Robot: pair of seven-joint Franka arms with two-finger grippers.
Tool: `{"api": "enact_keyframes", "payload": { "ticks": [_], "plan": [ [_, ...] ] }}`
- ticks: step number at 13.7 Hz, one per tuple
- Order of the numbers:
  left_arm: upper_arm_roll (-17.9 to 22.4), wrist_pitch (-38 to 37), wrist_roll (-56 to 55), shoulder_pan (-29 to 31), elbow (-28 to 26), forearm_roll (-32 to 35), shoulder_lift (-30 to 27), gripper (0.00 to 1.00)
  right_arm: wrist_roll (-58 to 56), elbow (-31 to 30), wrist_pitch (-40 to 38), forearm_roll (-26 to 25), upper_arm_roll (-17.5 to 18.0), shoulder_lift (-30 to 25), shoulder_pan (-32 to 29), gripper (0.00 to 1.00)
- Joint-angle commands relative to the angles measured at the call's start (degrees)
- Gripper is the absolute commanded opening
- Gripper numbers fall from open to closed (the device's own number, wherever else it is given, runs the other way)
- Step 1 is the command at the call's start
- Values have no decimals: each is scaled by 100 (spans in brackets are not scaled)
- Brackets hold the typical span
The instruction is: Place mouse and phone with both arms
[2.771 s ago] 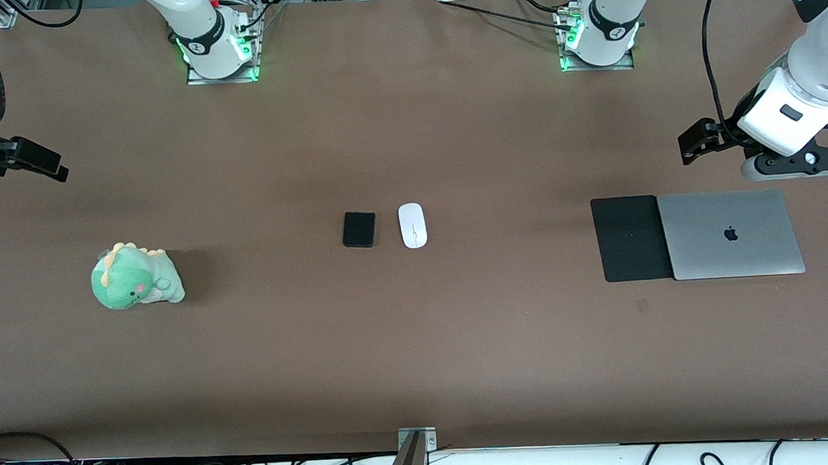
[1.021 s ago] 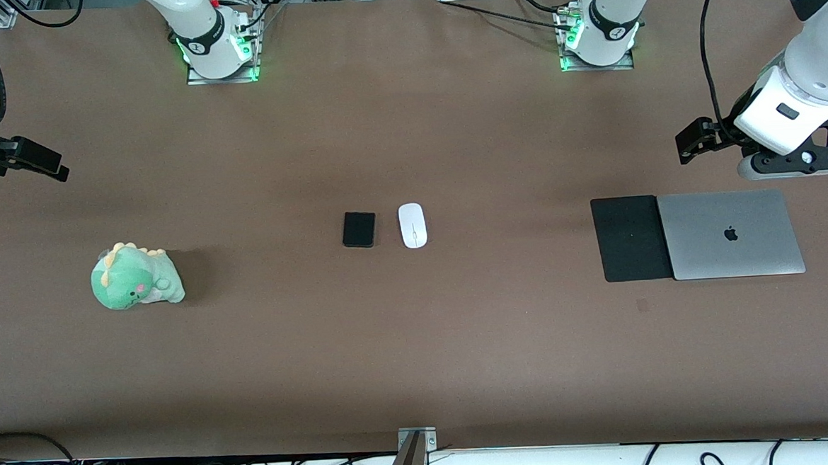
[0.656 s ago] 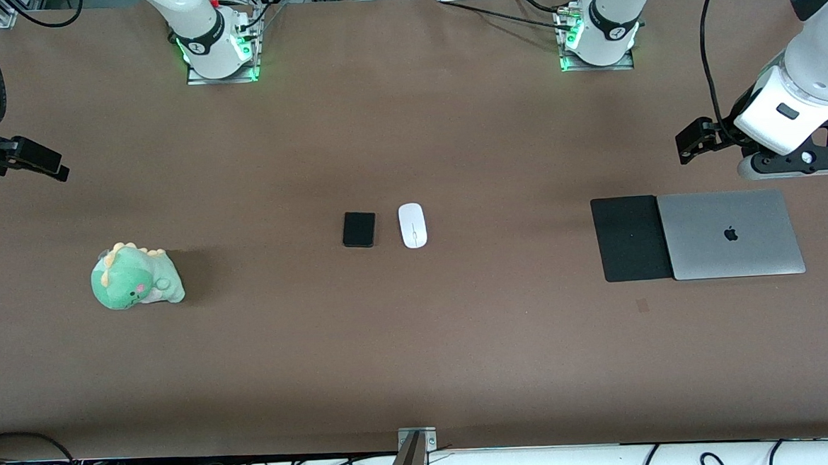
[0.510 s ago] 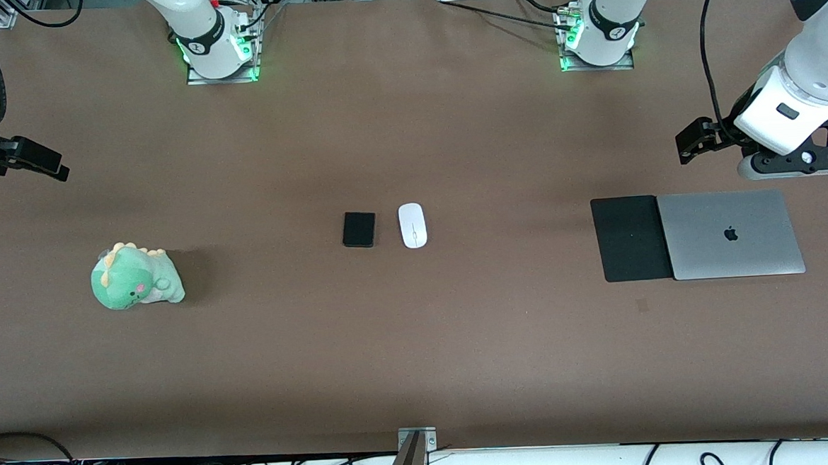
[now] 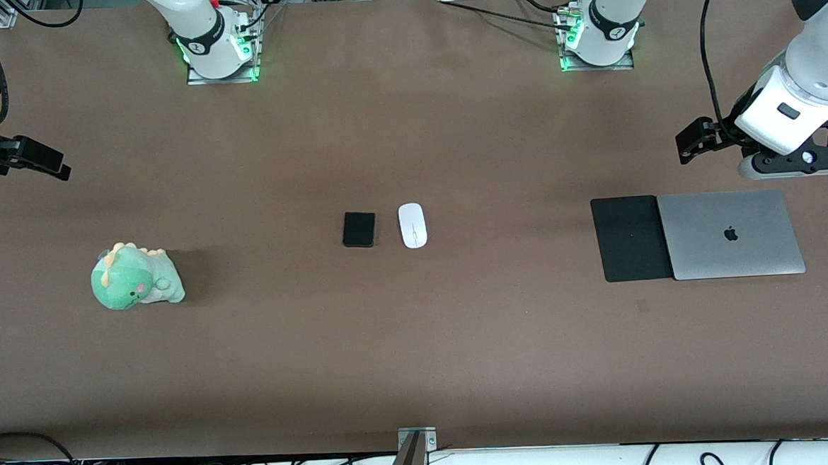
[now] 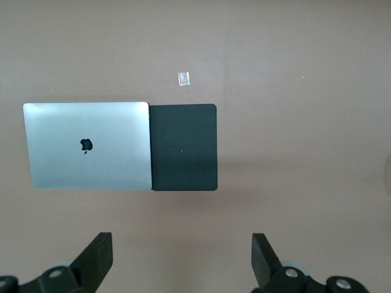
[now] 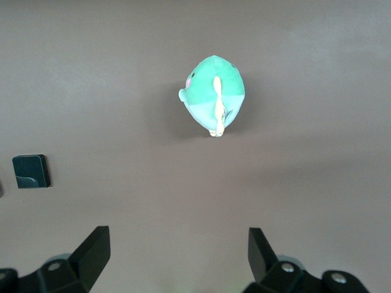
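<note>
The white mouse (image 5: 412, 225) and the black phone (image 5: 359, 229) lie side by side mid-table, the phone toward the right arm's end. The phone also shows in the right wrist view (image 7: 30, 171). My left gripper (image 5: 800, 161) hangs open and empty in the air by the laptop's edge that is farther from the front camera; its fingers stand wide apart in the left wrist view (image 6: 181, 259). My right gripper (image 7: 177, 253) is open and empty, high over the right arm's end of the table near the plush; in the front view it shows at the left edge.
A closed silver laptop (image 5: 731, 234) lies at the left arm's end with a black mouse pad (image 5: 630, 238) touching its side toward the mouse. A green dinosaur plush (image 5: 135, 277) sits at the right arm's end. A small tape mark (image 5: 642, 305) lies near the pad.
The left hand has shifted very slightly; the mouse, phone and right arm have stayed put.
</note>
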Motion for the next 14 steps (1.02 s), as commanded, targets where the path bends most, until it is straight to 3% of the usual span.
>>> {"api": "enact_keyframes", "payload": {
  "ticks": [1,5,8,14],
  "plan": [
    [-11,-124,21,46,71,-140,-46,100,28,93,-116,-45,58,-4,-30,100],
    [-20,-115,-31,-6,62,-227,-20,100,28,102,-116,-45,58,-4,-30,100],
    [-89,-37,-110,-24,44,-885,278,100,19,102,-160,-53,67,-4,-30,100],
    [-1388,990,-1901,-42,27,-1028,1393,100,-77,102,-213,-62,102,5,31,100]
  ]
}}
